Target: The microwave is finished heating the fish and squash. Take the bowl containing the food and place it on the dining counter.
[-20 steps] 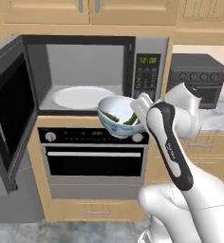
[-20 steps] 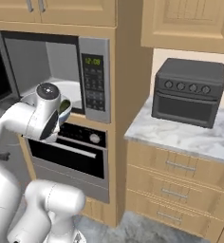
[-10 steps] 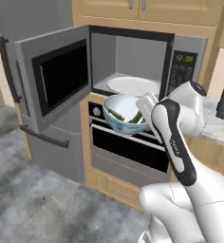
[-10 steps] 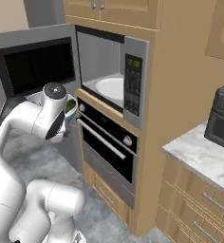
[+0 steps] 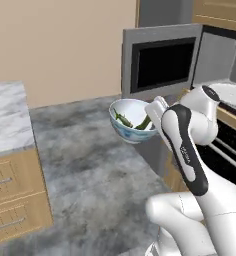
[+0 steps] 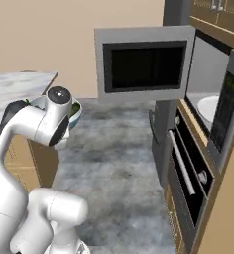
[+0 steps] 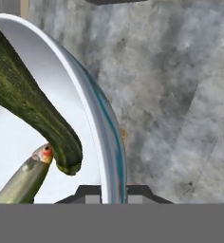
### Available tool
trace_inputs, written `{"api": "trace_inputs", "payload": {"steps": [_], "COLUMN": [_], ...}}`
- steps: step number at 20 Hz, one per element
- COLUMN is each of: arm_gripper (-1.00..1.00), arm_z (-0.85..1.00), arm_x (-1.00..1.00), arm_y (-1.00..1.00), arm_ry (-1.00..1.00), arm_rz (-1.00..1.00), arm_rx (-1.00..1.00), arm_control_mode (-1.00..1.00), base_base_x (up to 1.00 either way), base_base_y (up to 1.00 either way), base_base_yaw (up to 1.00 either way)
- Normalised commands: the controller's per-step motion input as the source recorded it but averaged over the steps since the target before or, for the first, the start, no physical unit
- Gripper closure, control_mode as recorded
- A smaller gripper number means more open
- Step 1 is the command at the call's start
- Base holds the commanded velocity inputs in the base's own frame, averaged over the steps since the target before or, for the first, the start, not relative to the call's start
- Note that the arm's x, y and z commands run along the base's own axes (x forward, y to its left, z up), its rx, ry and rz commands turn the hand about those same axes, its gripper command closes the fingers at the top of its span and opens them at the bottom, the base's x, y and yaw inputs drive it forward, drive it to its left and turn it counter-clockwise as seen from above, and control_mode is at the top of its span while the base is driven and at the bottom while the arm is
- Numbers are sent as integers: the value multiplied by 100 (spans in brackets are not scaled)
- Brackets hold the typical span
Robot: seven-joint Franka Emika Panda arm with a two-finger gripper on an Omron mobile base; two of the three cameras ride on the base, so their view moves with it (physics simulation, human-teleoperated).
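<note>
bowl (image 5: 132,121) w/ food (image 5: 135,121) held in mid-air above grey floor (image 5: 90,165), pinched at rim by gripper (image 7: 114,192). thin one-sided hold: could tip or slip, spilling contents en route to dining counter (image 5: 7,117). microwave (image 6: 208,104) door left open.

Glossy white rounded arm (image 5: 190,150) segments with black joint bands, a dark round cap, small grey lettering.
</note>
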Motion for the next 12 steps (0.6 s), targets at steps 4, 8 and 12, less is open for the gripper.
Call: {"api": "trace_inputs", "payload": {"steps": [4,8,12], "arm_gripper": [100,100,100], "arm_z": [0,0,0], "arm_x": [0,0,0], "arm_y": [0,0,0], "arm_ry": [0,0,0], "arm_rz": [0,0,0], "arm_rx": [0,0,0], "arm_control_mode": [100,100,100], "base_base_x": [-13,10,75], "base_base_y": [-1,21,81], "base_base_yaw": [96,66,34]}}
